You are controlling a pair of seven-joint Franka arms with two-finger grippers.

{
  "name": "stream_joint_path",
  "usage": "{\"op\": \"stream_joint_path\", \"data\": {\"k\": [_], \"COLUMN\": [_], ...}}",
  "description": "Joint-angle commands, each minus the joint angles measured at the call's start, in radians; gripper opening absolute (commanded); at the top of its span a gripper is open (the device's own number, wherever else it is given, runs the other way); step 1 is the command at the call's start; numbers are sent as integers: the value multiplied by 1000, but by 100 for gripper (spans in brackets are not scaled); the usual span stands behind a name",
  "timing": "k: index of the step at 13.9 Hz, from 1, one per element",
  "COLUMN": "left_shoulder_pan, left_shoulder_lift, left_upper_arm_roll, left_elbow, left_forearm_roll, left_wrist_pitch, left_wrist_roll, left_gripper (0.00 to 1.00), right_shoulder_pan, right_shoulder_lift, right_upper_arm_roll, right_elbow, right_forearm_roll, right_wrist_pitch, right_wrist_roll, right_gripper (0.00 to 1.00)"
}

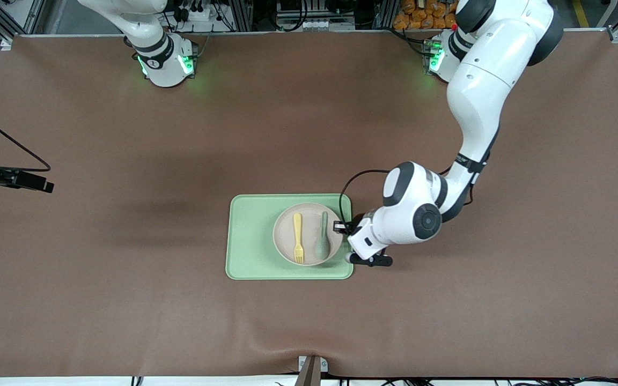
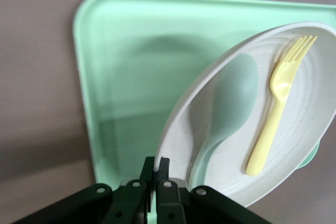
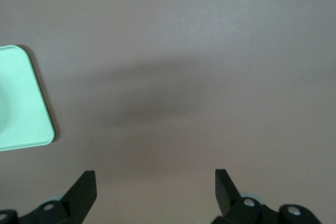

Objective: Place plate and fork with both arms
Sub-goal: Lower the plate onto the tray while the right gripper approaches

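A light-green tray [image 1: 252, 252] lies on the brown table [image 1: 126, 300], a little below the centre of the front view. Above the part of the tray toward the left arm's end of the table hangs the plate [image 1: 286, 247], small, round and off-white. In the plate lie the fork [image 1: 298, 237], pale yellow with its tines pointing toward the front camera, and just beside it a grey-green spoon [image 1: 322, 241], its bowl also toward that camera; the two lie side by side and apart, the spoon on the side of the left arm's end. The left arm reaches down from its base at the upper right of the front view, and the left gripper [image 1: 341, 227] is at the plate's rim on that same side. In the left wrist view the left gripper [image 2: 157, 171] has its fingers [image 2: 165, 167] pinched tight on the plate's rim, the rim between them. The right gripper [image 3: 155, 184] hangs over bare table with its jaws spread wide and nothing between them; a corner of the tray shows at the left edge of the right wrist view. The right arm is moving. No brand, label or writing can be read on any of these things.
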Motion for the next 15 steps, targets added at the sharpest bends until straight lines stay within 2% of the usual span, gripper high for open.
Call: {"op": "stream_joint_path", "data": {"k": [1, 8, 13, 15], "left_shoulder_pan": [-14, -46, -42, -40], "left_shoulder_lift": [27, 56, 59, 58], "left_upper_arm_roll": [5, 9, 12, 13], "left_elbow": [33, 33, 23, 18], "left_forearm_roll": [-19, -19, -18, -19], "left_wrist_pitch": [12, 58, 58, 58], "left_wrist_roll": [-11, -39, -43, -59], "left_gripper": [0, 0, 0, 8], "right_shoulder_pan": [-8, 28, 145, 173], "right_shoulder_lift": [39, 84, 133, 155], "right_upper_arm_roll": [17, 20, 18, 18], "right_elbow": [16, 13, 19, 25], "right_forearm_roll": [20, 21, 9, 12], "right_wrist_pitch": [13, 90, 159, 210], "right_wrist_roll": [3, 12, 23, 40], "right_gripper": [100, 100, 100, 100]}}
